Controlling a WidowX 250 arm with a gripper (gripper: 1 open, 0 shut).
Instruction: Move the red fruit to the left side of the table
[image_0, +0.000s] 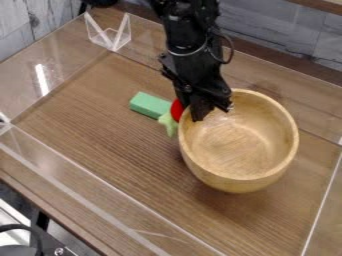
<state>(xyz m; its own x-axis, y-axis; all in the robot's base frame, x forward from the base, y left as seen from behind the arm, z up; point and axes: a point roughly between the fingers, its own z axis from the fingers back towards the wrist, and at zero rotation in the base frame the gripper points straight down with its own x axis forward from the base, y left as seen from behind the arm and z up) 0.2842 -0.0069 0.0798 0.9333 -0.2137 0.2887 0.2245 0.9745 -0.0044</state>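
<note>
The small red fruit (175, 106) with its light green cap sits low over the table (87, 150), just outside the left rim of the wooden bowl (234, 178). My gripper (195, 110) comes steeply down from above and is shut on the red fruit. Its dark fingers press against the bowl's back-left rim and hide most of the fruit. Only a red sliver and a bit of the cap show to the left of the fingers.
A flat green block (146, 102) lies just left of the fruit. Clear acrylic walls (38, 80) edge the tabletop, and a clear stand (107, 32) sits at the back left. The bowl takes up the right half.
</note>
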